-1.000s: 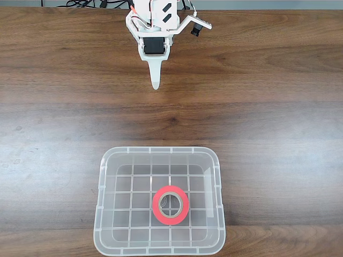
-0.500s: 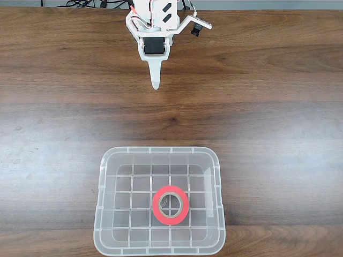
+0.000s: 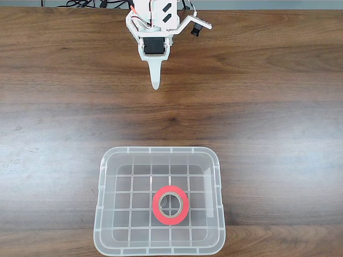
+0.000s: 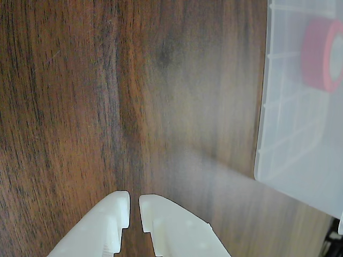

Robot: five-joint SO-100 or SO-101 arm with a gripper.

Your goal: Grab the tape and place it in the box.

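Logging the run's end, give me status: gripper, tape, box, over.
Gripper nearly shut, empty, over bare table near the arm's base. Tape flat inside the box. Nothing in the way.

I read this as a desk in an office or lab: a dark wood-grain tabletop, with black cables bunched along its far edge.

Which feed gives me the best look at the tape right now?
The fixed view: the whole tape shows there, lying flat on the ribbed floor of the box, red ring and pale core both clear. The wrist view catches the tape blurred at its right edge, partly cut off.
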